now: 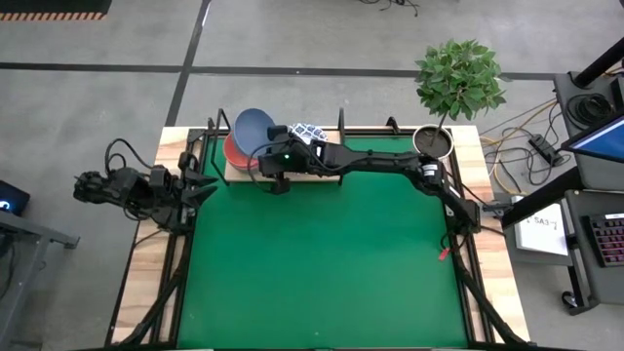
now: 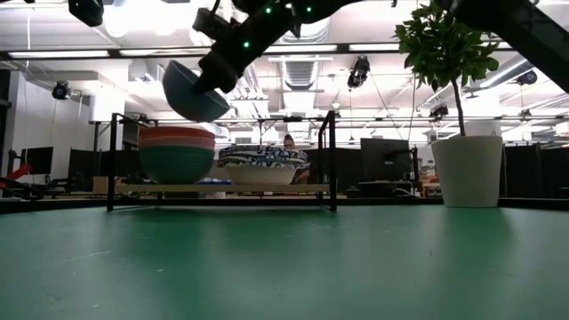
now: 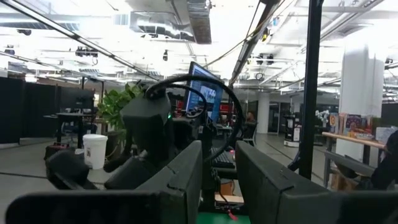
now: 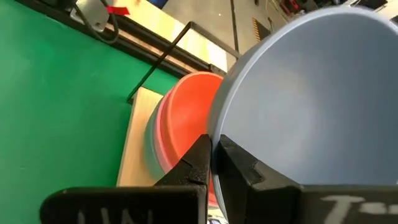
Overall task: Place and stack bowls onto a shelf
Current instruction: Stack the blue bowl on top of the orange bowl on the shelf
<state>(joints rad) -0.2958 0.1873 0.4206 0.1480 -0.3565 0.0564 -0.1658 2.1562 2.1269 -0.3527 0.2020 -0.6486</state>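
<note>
My right gripper (image 4: 213,142) is shut on the grey-blue bowl (image 2: 194,93) and holds it above the stack of red, pink and dark green bowls (image 2: 176,151) at the left end of the shelf (image 2: 222,188). Seen from above, the grey-blue bowl (image 1: 255,132) overlaps the red bowl (image 1: 232,153). A stack of white bowls with blue patterned rims (image 2: 262,164) stands on the shelf board beside it. My left gripper (image 1: 200,190) waits open at the table's left edge, touching nothing. My right gripper pinches the grey-blue bowl by its rim (image 4: 214,124), on the side nearest the arm. One finger (image 4: 239,162) is inside the bowl and the other (image 4: 198,158) outside. The bowl is lifted clear and tilted, its opening facing up and toward the right.
A white plant pot (image 2: 467,169) with a leafy plant (image 1: 458,76) stands at the table's far right corner. Black rod supports (image 2: 331,160) rise at the shelf's ends. The green mat (image 1: 322,263) covers the table in front of the shelf.
</note>
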